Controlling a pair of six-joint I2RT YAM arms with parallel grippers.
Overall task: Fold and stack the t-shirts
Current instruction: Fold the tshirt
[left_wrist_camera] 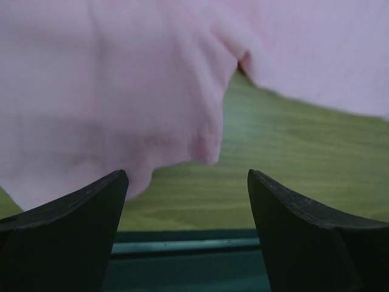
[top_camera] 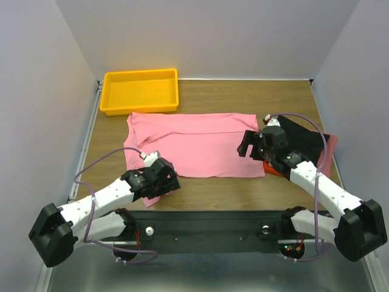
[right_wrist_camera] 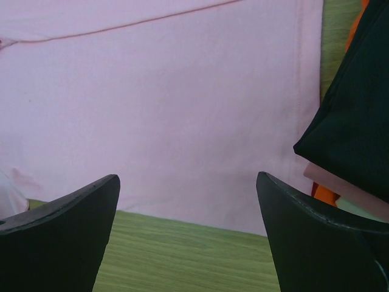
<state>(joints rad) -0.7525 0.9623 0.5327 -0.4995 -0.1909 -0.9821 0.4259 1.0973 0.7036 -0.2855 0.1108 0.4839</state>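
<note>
White walls are closing in around a wooden table (top_camera: 243, 97), and the large pink shirt (top_camera: 194, 143) is lying spread flat across its middle, just in front of the yellow tray (top_camera: 141, 73). The folded stack is sitting just beside the shirt's right edge, with the black shirt (top_camera: 301, 137) on top. Both grippers are hovering with jaws spread wide and empty: the left gripper (left_wrist_camera: 188, 176) by the near sleeve, the right gripper (right_wrist_camera: 188, 179) at the near right corner. Closing here is probably risking a single-layer pinch, or the right arm nudging the stack crooked.

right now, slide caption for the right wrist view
Open right gripper at edge of pink shirt, folded black shirt beside it.
</note>
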